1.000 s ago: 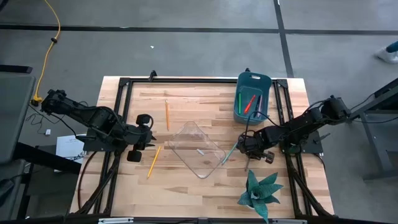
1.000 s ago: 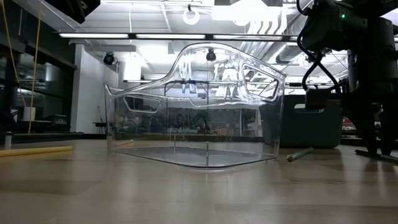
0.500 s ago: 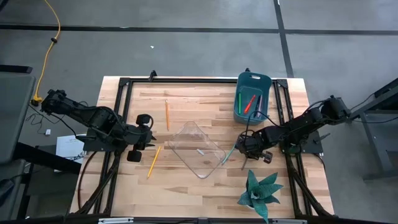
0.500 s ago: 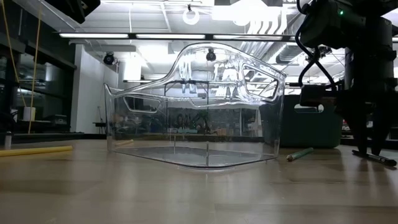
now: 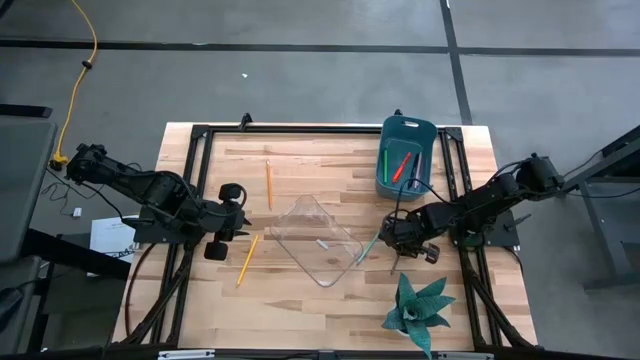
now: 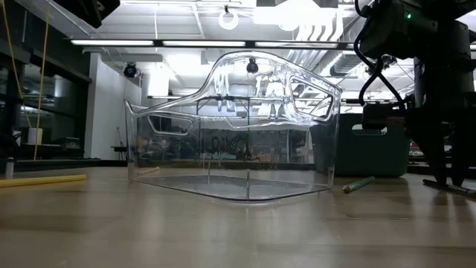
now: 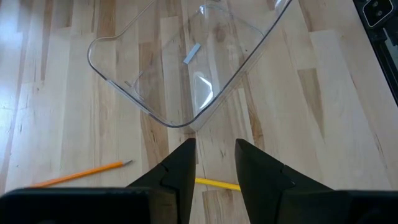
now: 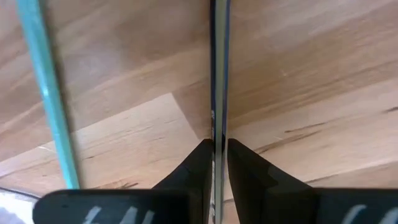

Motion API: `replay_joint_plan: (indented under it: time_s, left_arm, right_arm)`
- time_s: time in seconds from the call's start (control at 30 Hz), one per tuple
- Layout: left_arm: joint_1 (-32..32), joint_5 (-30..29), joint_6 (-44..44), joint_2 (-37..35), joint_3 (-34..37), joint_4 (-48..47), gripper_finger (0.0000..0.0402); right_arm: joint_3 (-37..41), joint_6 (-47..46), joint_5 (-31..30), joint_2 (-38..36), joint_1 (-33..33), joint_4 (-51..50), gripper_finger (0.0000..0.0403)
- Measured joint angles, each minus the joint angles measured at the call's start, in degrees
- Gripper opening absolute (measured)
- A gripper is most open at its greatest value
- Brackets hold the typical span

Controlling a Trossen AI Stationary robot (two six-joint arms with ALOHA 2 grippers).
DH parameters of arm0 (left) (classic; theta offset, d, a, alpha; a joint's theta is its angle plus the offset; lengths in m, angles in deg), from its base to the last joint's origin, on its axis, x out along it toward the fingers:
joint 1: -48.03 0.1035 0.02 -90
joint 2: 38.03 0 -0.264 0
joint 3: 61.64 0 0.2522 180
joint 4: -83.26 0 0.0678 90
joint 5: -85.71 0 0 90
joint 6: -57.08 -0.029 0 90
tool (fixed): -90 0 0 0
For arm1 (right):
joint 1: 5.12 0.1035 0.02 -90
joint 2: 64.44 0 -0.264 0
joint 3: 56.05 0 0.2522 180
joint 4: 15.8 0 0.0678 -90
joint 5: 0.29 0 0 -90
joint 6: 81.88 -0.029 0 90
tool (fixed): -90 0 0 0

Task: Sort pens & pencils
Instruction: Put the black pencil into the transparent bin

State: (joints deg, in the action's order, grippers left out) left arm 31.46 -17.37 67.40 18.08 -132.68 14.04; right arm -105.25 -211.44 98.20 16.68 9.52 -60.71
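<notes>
A dark pen (image 8: 219, 74) lay on the tabletop (image 5: 300, 290) just beside the clear bin (image 5: 318, 240), apparently pinched between the right tool's (image 5: 397, 247) narrowed fingers (image 8: 200, 163). A teal pencil (image 8: 48, 93) lay alongside, nearer the bin. The left tool (image 7: 213, 163) hung left of the bin, fingers parted, over a yellow pencil (image 7: 216, 183).

Two dark, multi-jointed arms with black cabling. Left end effector (image 7: 212, 163) and right end effector (image 8: 215, 155): paired matte-black, wedge-shaped fingers (image 7: 181, 168).
</notes>
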Motion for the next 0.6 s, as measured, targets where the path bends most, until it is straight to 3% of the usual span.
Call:
replay_joint_plan:
  time_s: [0.6]
  left_arm:
    - [0.02, 0.0, -0.22, 0.01, -0.01, -0.02, 0.0101]
  right_arm:
    - [0.39, -0.55, 5.42, -0.04, 0.02, -3.24, 0.0039]
